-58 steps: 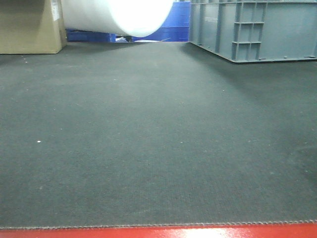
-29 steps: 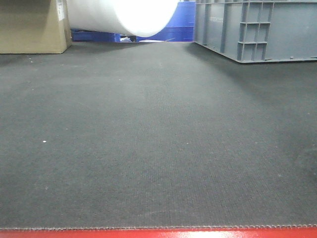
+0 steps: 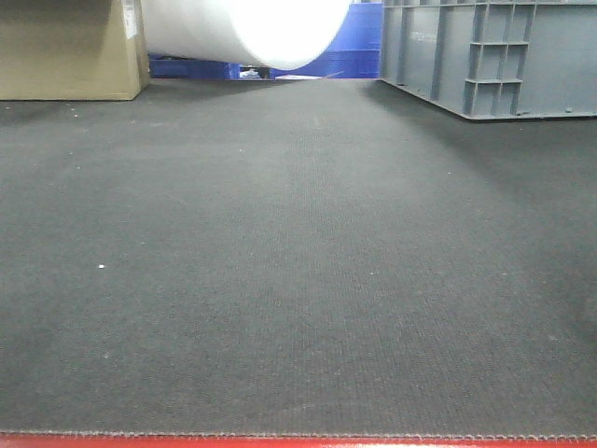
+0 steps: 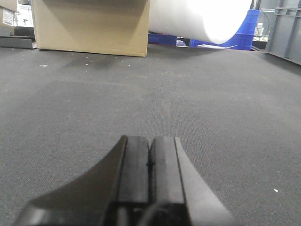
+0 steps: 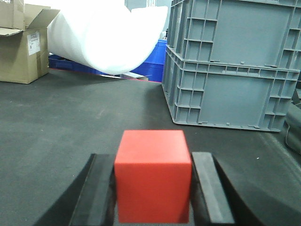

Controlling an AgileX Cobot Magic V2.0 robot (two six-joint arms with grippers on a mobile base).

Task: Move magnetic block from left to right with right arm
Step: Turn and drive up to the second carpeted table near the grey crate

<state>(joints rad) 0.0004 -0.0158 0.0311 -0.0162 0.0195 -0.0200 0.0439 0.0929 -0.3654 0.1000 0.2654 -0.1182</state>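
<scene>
The magnetic block (image 5: 153, 174), a plain red cube, sits between the two black fingers of my right gripper (image 5: 153, 156), which is shut on its left and right faces above the dark mat (image 5: 70, 122). My left gripper (image 4: 150, 139) hangs low over the same mat with its pads pressed together and nothing between them. The front view shows the mat (image 3: 298, 261); neither gripper nor the block appears there.
A cardboard box (image 3: 70, 47) stands at the back left, a big white roll (image 3: 252, 28) at the back middle with blue crates (image 3: 345, 51) behind it. Stacked grey crates (image 5: 230, 66) stand at the back right. A red strip (image 3: 298, 442) edges the mat's front.
In the front view the box, roll and grey crate have all slid to the right, and the red strip at the bottom has thinned.
</scene>
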